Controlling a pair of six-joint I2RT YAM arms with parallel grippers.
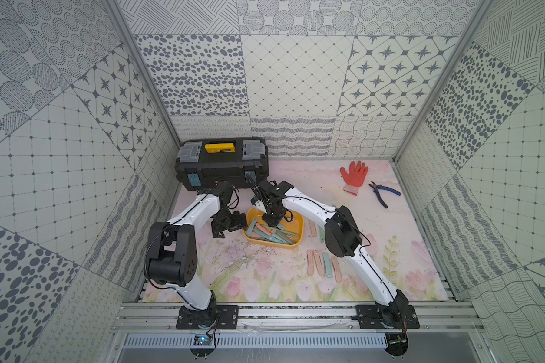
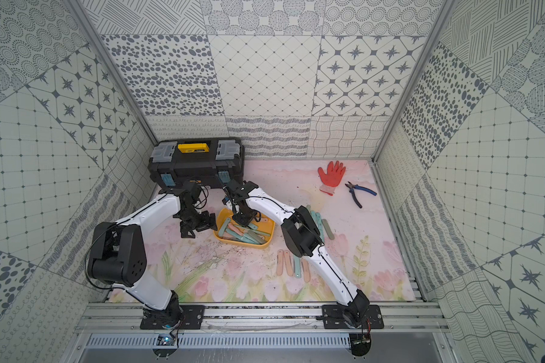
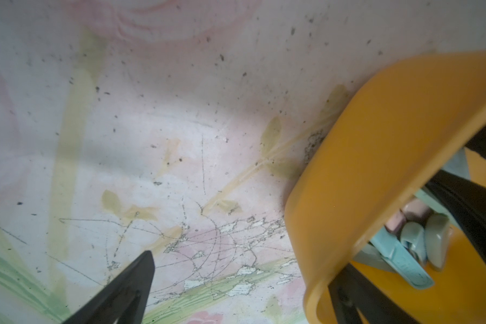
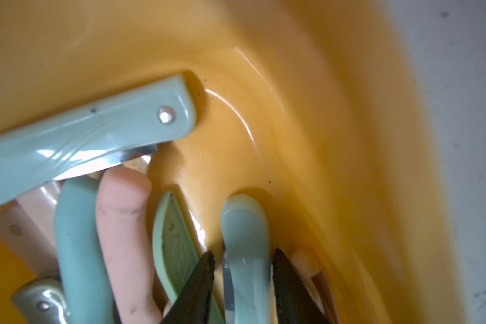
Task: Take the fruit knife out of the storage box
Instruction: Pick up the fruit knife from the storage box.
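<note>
The yellow storage box (image 1: 299,220) (image 2: 269,224) sits mid-table and holds several folded fruit knives in pastel blue, green and pink. My right gripper (image 1: 272,223) (image 2: 247,222) reaches down into it. In the right wrist view its jaws (image 4: 244,254) stand open on either side of a pale blue-grey fruit knife (image 4: 244,224) lying against the box wall (image 4: 334,98), with a thin gap showing on one side. My left gripper (image 1: 228,224) (image 3: 247,261) is open at the box's left end, one finger over the mat and one inside the box rim (image 3: 376,140).
A black toolbox (image 1: 221,163) with a yellow handle stands behind the box at the back left. A red glove (image 1: 354,176) and blue-handled pliers (image 1: 383,193) lie at the back right. Several folded knives (image 1: 323,264) lie on the flowered mat to the box's right.
</note>
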